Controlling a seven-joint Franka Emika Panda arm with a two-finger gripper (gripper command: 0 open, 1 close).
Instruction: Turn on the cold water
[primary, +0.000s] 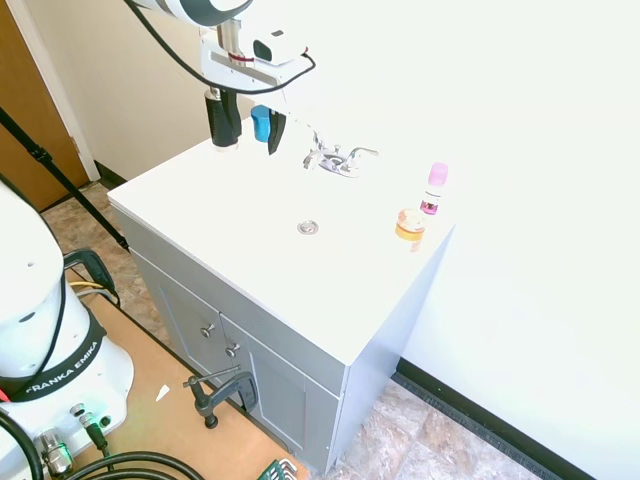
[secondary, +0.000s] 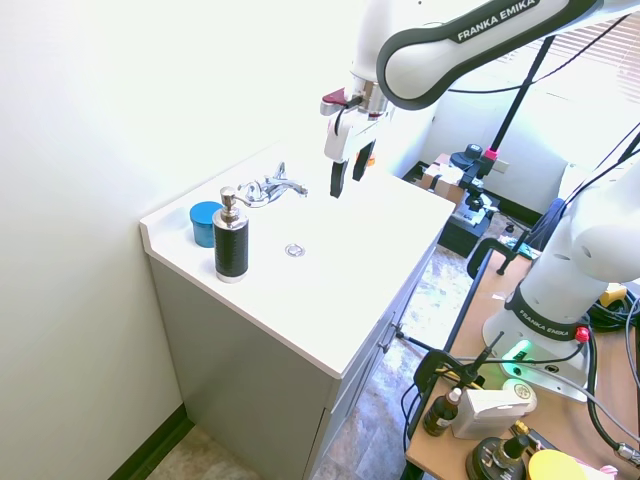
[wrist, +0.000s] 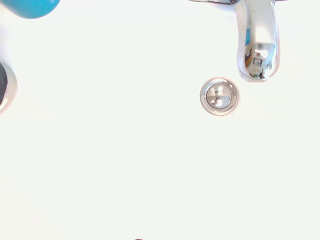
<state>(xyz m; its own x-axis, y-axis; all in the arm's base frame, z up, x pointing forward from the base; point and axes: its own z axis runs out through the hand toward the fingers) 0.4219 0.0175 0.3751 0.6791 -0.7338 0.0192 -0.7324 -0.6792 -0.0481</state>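
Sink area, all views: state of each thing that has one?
faucet: no water seen running, untouched
gripper: open, empty, hovering above the basin beside the faucet
drain: uncovered, basin looks dry
soap pump bottle: upright at the counter's end
blue cup: upright behind the pump bottle
pink-capped bottle: upright, cap on
cabinet doors: shut

Arm overhead, pincer (secondary: 346, 178) pointing down, fingers apart
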